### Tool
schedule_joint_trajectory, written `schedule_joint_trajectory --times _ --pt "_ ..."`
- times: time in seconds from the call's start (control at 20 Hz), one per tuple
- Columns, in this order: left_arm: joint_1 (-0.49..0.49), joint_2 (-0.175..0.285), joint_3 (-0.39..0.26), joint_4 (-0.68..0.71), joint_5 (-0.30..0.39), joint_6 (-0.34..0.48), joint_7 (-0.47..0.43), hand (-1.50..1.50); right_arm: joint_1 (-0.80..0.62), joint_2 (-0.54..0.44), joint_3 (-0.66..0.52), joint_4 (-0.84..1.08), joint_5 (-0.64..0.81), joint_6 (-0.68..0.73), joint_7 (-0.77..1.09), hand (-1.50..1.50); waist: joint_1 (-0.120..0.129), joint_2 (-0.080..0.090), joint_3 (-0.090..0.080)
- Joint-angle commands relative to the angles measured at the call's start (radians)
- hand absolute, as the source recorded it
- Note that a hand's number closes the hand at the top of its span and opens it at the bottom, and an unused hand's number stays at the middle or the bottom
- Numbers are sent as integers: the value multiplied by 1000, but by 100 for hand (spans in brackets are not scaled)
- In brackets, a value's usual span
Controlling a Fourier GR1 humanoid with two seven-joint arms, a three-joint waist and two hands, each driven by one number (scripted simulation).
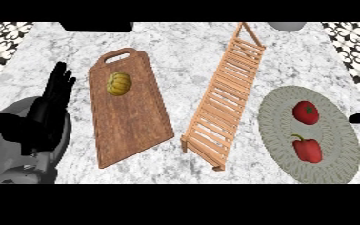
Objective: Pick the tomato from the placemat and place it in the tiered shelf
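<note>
The round red tomato with its small green stalk lies on the round grey woven placemat, in the mat's upper half toward 1 o'clock from its middle. Just beside the tomato at its 6 o'clock, on the same mat but not touching it, lies a red bell pepper with a curved green stem.

At the tomato's 9 o'clock, well apart from it, the long light-wood slatted tiered shelf lies on the white-grey marble counter, running from 1 o'clock down to 7 o'clock, its lower end near the placemat's left rim.

Further out toward 9 o'clock sits a dark brown wooden cutting board with a handle slot at its 12 o'clock end. A small round yellow-green ribbed squash rests on the board's upper part.

The left hand, black on a grey forearm, shows at the view's 9 o'clock edge, beside the board, fingers straight, upright and spread, holding nothing.

At the tomato's 3 o'clock, on the view's right edge, only a black sliver shows; whether it is the right hand cannot be told, nor its state.

At 12 o'clock a black object and a grey rounded object are cut off by the view's top.
</note>
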Motion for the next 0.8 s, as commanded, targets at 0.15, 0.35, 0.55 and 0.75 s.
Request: schedule_joint_trajectory --times 0.15,0.35,0.55,0.75 --pt "-25 7 12 -1 5 -22 18 0 -100 25 210 -85 221 -30 335 -150 13 5 2" --pt "15 10 29 -36 0 -38 21 0 -157 107 248 -51 288 -4 419 -150 5 4 3" --pt "19 -43 19 8 -39 -8 -41 0 -154 138 288 -50 401 -2 469 -150 -3 4 3" --pt "50 -51 3 -2 -45 -22 -52 0 -186 137 343 48 469 69 521 -150 6 5 3"
